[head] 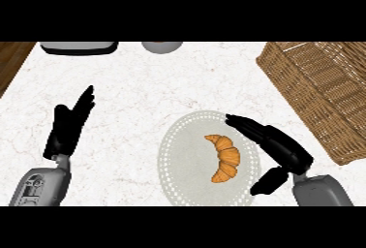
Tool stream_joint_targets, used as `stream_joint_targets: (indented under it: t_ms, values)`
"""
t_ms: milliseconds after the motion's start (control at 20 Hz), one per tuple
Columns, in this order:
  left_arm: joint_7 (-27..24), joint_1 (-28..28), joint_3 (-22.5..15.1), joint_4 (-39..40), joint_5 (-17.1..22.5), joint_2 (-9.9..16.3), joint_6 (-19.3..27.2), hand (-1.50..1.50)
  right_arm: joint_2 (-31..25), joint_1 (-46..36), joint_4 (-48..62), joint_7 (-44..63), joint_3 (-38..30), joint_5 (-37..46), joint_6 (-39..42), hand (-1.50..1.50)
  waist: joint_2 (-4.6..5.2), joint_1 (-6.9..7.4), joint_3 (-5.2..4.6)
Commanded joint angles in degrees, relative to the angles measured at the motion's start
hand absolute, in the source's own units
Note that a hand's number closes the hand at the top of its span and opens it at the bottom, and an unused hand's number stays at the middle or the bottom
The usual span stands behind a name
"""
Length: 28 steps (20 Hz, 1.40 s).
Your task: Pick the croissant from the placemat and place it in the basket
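A golden croissant (223,158) lies on the round pale placemat (187,160) near the middle of the counter. My right hand (280,149) hovers just right of the croissant, over the placemat's right edge, fingers straight and open, thumb low near the mat's lower right. It is not touching the croissant. The woven wicker basket (325,92) stands at the far right, angled. My left hand (68,127) rests open at the left, fingers pointing up.
A dark-rimmed appliance or tray (79,47) and a grey bowl-like object (162,46) sit at the counter's back edge. A wooden surface (13,60) borders the white marble counter (136,92) at the far left.
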Motion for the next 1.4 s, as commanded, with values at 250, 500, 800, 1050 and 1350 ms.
stream_joint_targets:
  t_ms: [250,500,800,1050,1350]
  values:
    - [-0.87,0.94,-0.18,-0.51,-2.84,-2.99,0.57,0.0,4.88,-1.65,6.99,-2.73,-0.44,4.91,-3.08,-1.5,0.0,0.01,0.0]
    - [1.3,0.29,2.8,-1.14,-1.09,-0.36,-2.84,0.0,5.3,-4.0,9.09,-1.19,-0.64,6.66,-0.34,-1.5,0.0,0.1,0.0]
    - [3.59,-0.28,2.22,-3.86,-1.68,-2.08,-2.72,0.0,6.72,-3.94,8.81,-0.63,-1.05,6.98,1.7,-1.5,-0.03,0.05,0.0]
    - [0.45,2.8,2.24,-2.71,-2.26,-2.15,-4.32,0.0,8.29,0.28,6.16,0.24,1.16,10.11,-0.97,-1.5,-0.05,-0.05,-0.01]
    - [1.25,0.03,3.96,-2.43,-2.37,-1.43,-4.34,0.0,8.24,-4.87,15.65,-5.32,-0.38,11.98,-2.54,1.5,-0.01,0.07,0.0]
